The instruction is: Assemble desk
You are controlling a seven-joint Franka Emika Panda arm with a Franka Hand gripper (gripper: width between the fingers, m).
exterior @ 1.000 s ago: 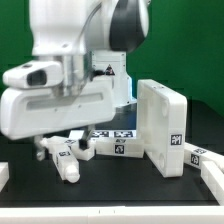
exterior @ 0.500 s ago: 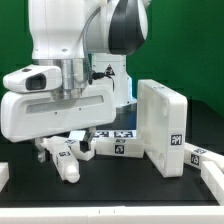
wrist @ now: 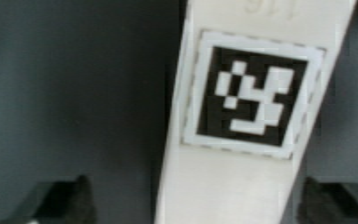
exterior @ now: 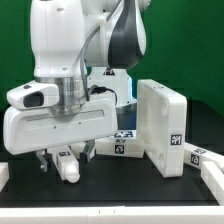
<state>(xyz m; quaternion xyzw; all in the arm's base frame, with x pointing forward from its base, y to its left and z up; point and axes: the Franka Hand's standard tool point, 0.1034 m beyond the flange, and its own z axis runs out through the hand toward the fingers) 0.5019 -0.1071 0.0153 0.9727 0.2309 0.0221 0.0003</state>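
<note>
The white tabletop panel [exterior: 165, 125] stands on its edge at the exterior view's right, with a tag on its near end. A short white leg [exterior: 68, 167] lies on the dark table to the left of it, under my hand. My gripper [exterior: 65, 158] is open and low over that leg. In the wrist view the leg [wrist: 238, 110] with its square tag runs between the two dark fingertips [wrist: 59, 202], and there is a gap on each side. My gripper [wrist: 202, 205] straddles it without touching. A second leg [exterior: 115, 148] lies beside the panel. A third leg [exterior: 197, 155] lies behind the panel's right end.
The marker board [exterior: 126, 134] lies flat behind the legs, mostly hidden by my arm. White rail pieces show at the table's front left [exterior: 4, 175] and front right [exterior: 212, 178]. A green wall is at the back.
My arm has come down and a little toward the front, bringing the open gripper over the front leg. The parts on the table have not moved.
</note>
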